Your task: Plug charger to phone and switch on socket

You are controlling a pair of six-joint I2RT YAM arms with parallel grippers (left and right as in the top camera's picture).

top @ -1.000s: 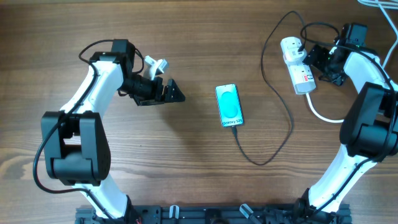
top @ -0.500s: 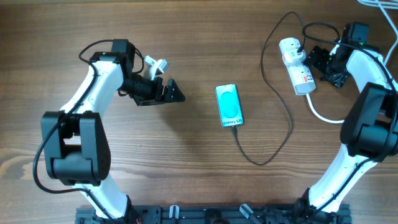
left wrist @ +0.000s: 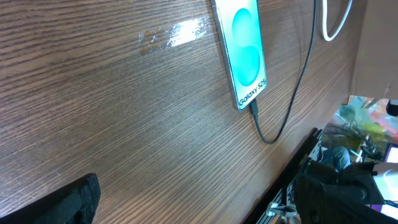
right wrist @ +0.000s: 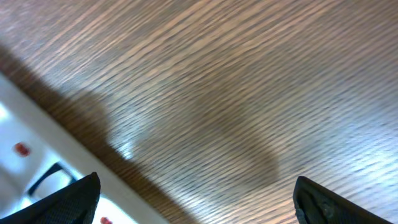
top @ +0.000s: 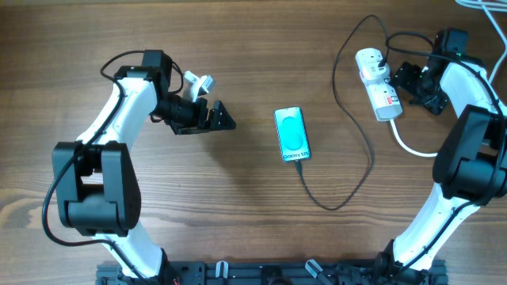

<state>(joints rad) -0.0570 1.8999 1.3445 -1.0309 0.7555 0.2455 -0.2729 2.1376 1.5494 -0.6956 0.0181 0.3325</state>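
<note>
The phone (top: 291,134) lies screen up mid-table, teal screen lit; in the left wrist view the phone (left wrist: 245,53) is at the top. The charger (top: 360,170), a thin black cable, loops from the socket (top: 377,85) round to the phone's near end, where its tip (left wrist: 252,108) sits against the port. My left gripper (top: 223,117) hangs open left of the phone, nothing between its fingers (left wrist: 78,200). My right gripper (top: 410,85) stands open just right of the white socket (right wrist: 37,171), apart from it.
A thick white cord (top: 412,146) curves from the socket toward my right arm. White cables (top: 483,8) cross the far right corner. The table's front rail (top: 261,273) runs along the near edge.
My right gripper has drawn back a little to the right, away from the socket. The left arm, phone and cable have not moved.
</note>
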